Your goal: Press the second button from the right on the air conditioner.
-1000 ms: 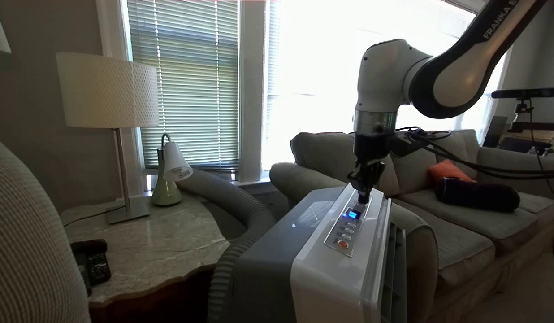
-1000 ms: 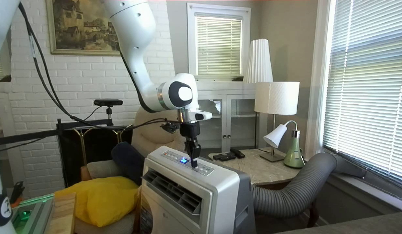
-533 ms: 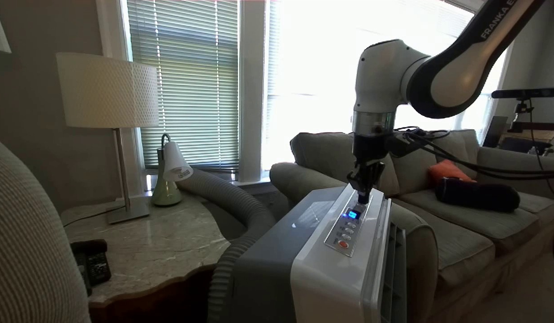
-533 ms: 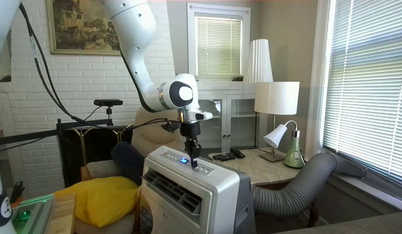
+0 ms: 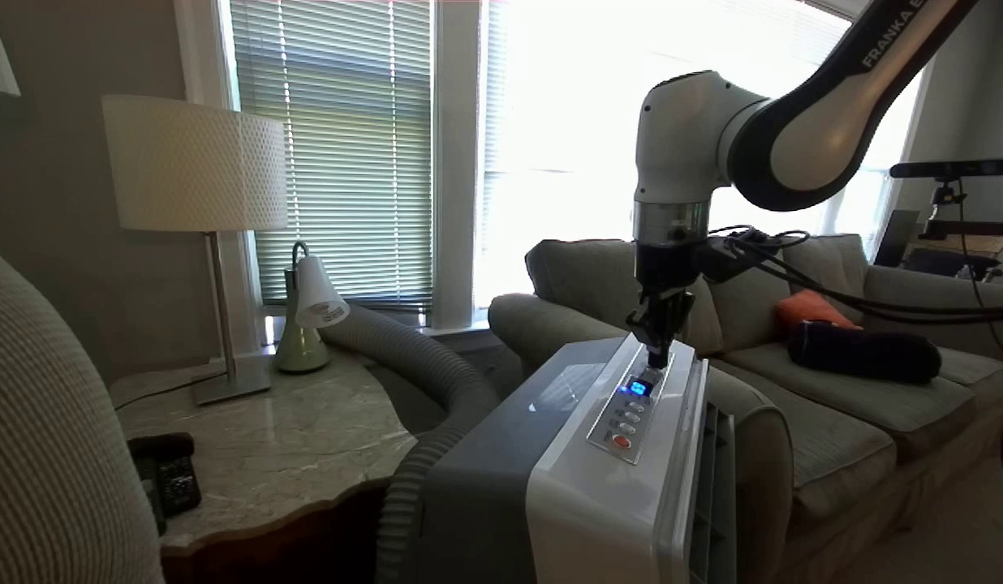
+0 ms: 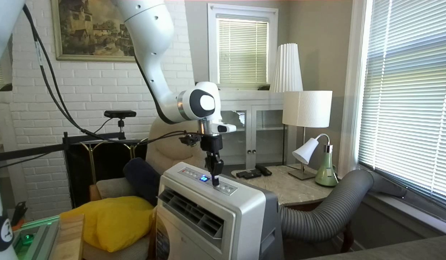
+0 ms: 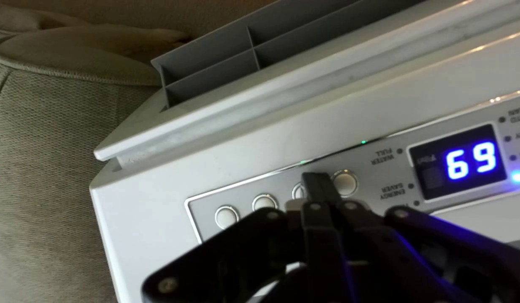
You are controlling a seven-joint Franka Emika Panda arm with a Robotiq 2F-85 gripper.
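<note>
The air conditioner (image 5: 591,495) is a grey body with a white panel, also seen in an exterior view (image 6: 246,213) and the wrist view (image 7: 159,185). Its blue display (image 7: 457,161) is lit. In the wrist view the panel lettering is upside down. The end button (image 7: 226,217) and the button beside it (image 7: 264,203) show at the strip's left end there. A third button (image 7: 299,192) is partly hidden by the fingertips; a fourth (image 7: 344,184) is just right of them. My gripper (image 7: 319,179) is shut and empty, pointing down at the strip in both exterior views (image 5: 657,357) (image 6: 215,180). Contact cannot be told.
A thick grey hose (image 6: 313,222) runs from the unit to the window. A marble-topped table (image 5: 331,438) with lamps stands beside it. A grey sofa (image 5: 802,414) lies behind the unit. A yellow pillow (image 6: 114,220) is near its front.
My arm and wrist have shifted slightly, to the left in an exterior view. The fingertips have stayed almost in place over the control strip. The gripper remains shut.
</note>
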